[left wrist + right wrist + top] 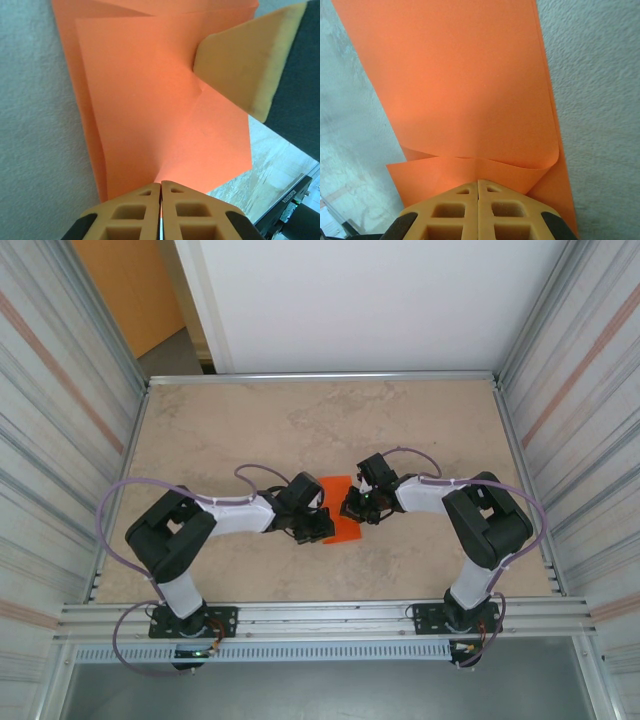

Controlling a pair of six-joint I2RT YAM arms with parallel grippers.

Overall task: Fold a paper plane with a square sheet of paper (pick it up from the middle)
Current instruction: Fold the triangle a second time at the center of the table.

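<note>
The square sheet of paper (340, 502) is bright orange and folded into overlapping layers, held between the two arms at the table's middle. My left gripper (322, 527) is nearly shut on its near edge. In the left wrist view the paper (150, 100) fans out from my nearly shut left gripper (161, 184), and a right finger (240, 65) pinches it at the upper right. My right gripper (352, 508) is shut on the sheet's other side. In the right wrist view a curled layer of the paper (460, 85) bends down to my right gripper (478, 181). The paper plane is still being folded.
The beige stone-patterned table (300, 420) is walled by corrugated metal panels (60, 410) on both sides and a white panel (370, 300) at the back. A metal rail (320, 618) runs along the near edge at the arm bases.
</note>
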